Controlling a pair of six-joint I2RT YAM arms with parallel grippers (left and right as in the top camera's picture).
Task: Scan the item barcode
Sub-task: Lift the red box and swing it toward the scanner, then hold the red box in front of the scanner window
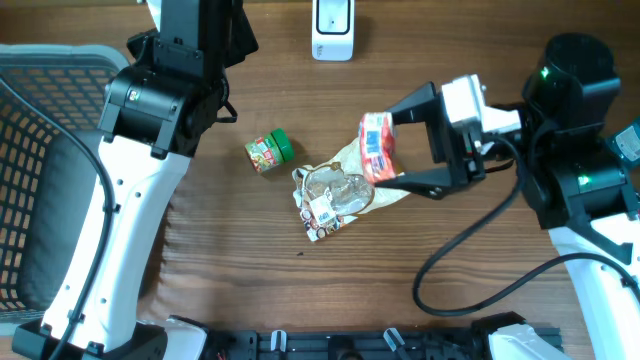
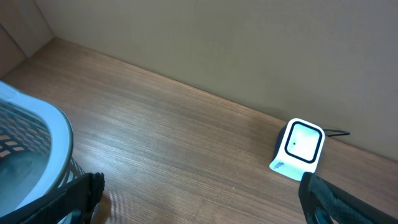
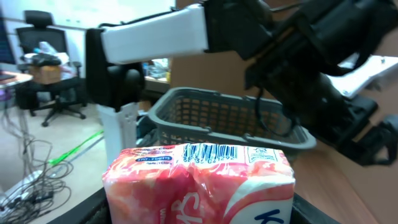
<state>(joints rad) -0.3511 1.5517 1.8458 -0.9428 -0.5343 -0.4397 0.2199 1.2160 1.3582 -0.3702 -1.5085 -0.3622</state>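
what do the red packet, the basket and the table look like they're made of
Red packet: probably thin plastic film, glossy, going by its creases, soft bulge and printed barcode.
Basket: seemingly moulded plastic, matte dark grey, with open grid walls and a paler rim.
Table: wood or wood-look laminate, brown with fine grain lines and a low sheen; the pictures do not show which.

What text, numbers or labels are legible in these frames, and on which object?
"K": large blue letter, seemingly, cut off by the frame, on the pink-and-white plastic packet; its barcode digits and blue strip are too blurred.
Green-lidded small jar: label too small to read.
Clear crinkled bag: sticker too small to read.
White scanner: no text.
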